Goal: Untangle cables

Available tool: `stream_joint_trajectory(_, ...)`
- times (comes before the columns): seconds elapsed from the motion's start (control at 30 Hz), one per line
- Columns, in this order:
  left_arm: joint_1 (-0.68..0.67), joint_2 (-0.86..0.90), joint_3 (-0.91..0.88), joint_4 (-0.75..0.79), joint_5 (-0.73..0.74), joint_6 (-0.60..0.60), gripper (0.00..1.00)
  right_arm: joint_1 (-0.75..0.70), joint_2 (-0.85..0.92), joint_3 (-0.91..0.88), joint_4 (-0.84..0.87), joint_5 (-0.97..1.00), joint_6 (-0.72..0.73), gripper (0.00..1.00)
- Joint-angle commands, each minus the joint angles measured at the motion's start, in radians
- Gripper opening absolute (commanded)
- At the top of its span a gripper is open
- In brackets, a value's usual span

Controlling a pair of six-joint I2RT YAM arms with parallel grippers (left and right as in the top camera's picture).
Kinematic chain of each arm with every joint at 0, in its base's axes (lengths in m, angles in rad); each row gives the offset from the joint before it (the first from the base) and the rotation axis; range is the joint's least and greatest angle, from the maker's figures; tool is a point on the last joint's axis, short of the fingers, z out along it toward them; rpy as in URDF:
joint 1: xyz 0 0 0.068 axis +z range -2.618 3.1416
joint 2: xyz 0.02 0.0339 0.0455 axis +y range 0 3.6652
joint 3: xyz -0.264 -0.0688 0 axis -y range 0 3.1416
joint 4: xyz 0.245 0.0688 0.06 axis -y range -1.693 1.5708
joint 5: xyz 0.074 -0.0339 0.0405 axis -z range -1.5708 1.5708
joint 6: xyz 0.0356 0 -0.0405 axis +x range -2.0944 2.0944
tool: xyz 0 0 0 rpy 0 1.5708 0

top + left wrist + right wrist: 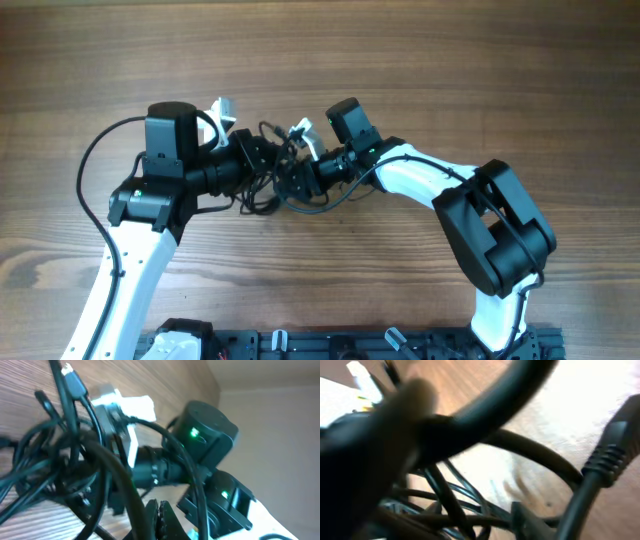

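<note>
White shells, black joints; a black wire (82,185) loops off the left arm (125,275); green lights (194,434) dot the right arm (415,178).

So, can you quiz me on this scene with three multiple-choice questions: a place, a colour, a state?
1. Where do the cables lie? A. by the far left edge B. mid-table, between the left arm and the right arm C. on the floor
2. What colour are the cables? A. red B. black C. yellow
3. How are the cables arranged? A. tangled in one clump B. straight, side by side C. coiled in a box
Answers: 1 B, the overhead view shows both arms meeting over them on the table; 2 B, the cords look black against the wood; 3 A, their loops cross over each other.
</note>
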Motion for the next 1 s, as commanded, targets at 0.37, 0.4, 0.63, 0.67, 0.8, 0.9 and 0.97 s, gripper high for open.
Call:
stream_joint_trajectory(0.37,0.166,-0.003,0.021,-0.002,0.536,-0.026,0.04,-0.181,-0.02,0.002,-0.148,0.555,0.252,0.04)
stream_joint_trajectory(0.4,0.187,-0.003,0.021,-0.002,0.562,-0.018,0.04,-0.198,-0.02,0.002,-0.148,0.555,0.257,0.04)
stream_joint_trajectory(0.63,0.276,-0.003,0.021,-0.016,0.591,-0.011,0.04,-0.332,-0.02,0.002,-0.188,0.596,0.283,0.04)
stream_joint_trajectory(0.67,0.285,-0.003,0.021,-0.022,0.591,-0.011,0.04,-0.355,-0.02,0.002,-0.198,0.62,0.29,0.04)
stream_joint_trajectory(0.8,0.314,-0.003,0.021,-0.022,0.59,-0.011,0.04,-0.469,-0.02,0.002,-0.213,0.698,0.292,0.04)
stream_joint_trajectory(0.9,0.346,-0.003,0.021,-0.023,0.59,0.006,0.04,-0.553,-0.02,0.002,-0.218,0.736,0.291,0.04)
stream_joint_trajectory(0.97,0.383,-0.003,0.021,-0.034,0.576,0.055,0.04,-0.623,-0.02,0.002,-0.227,0.769,0.291,0.04)
